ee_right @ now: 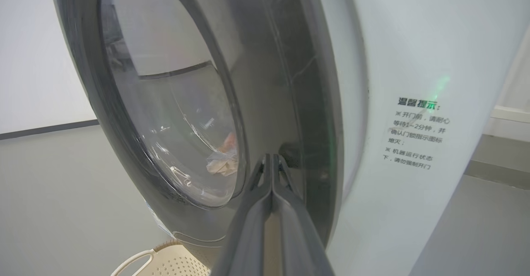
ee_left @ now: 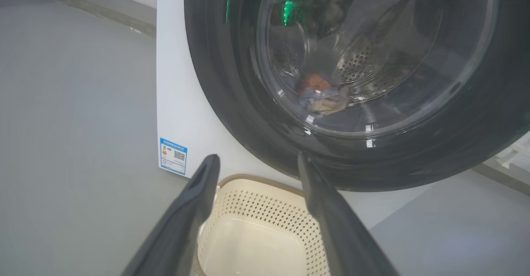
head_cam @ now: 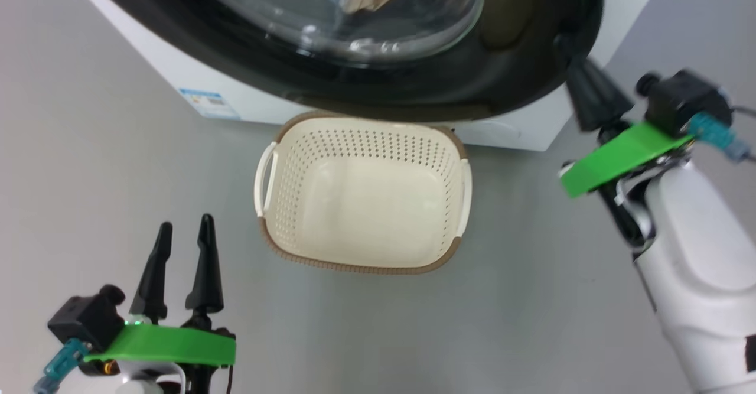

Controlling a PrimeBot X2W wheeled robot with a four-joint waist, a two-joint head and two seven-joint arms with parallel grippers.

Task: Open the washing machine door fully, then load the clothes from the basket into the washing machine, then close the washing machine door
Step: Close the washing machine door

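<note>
The door (head_cam: 378,90) stands at the front of the washing machine (head_cam: 514,128), with the clothes (ee_left: 321,98) a small bundle behind its glass and the basket (head_cam: 366,146) empty on the floor (head_cam: 88,146) just below. My right gripper (ee_right: 272,160) is pinched shut, holding nothing, its tips on the black rim at the door's right edge. I cannot tell whether the latch has caught, so I would press straight in on the rim, never the glass, until it seats flush all round. My left gripper (head_cam: 185,222) is spread wide and empty, low beside the basket, well apart from the door. The basket's far rim sits under the door's lower edge; bare floor lies open either side.
</note>
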